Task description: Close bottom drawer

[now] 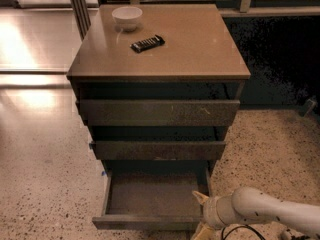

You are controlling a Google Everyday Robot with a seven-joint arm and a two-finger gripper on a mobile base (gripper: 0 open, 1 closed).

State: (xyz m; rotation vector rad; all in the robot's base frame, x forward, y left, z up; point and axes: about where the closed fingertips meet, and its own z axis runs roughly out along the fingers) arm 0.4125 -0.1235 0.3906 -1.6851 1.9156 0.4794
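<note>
The gripper is seen at 5 o'clock in the view, at the end of a white arm that enters from the 4 o'clock edge. Its 2 tan fingers are held spread, 1 tip above the right end of the bottom drawer's front panel and 1 below it at the picture's edge; whether the panel is touched cannot be told. The bottom drawer is found at 6 o'clock, pulled well out of the brown cabinet, its open mouth faced upward and its front pointed toward 6 o'clock. Its long axis is laid from 9 to 3 o'clock. Above it, 2 wider drawer fronts are stacked. On the cabinet top, a white bowl is placed at 11 o'clock, with a black bar-shaped object just beside it toward 4 o'clock.
</note>
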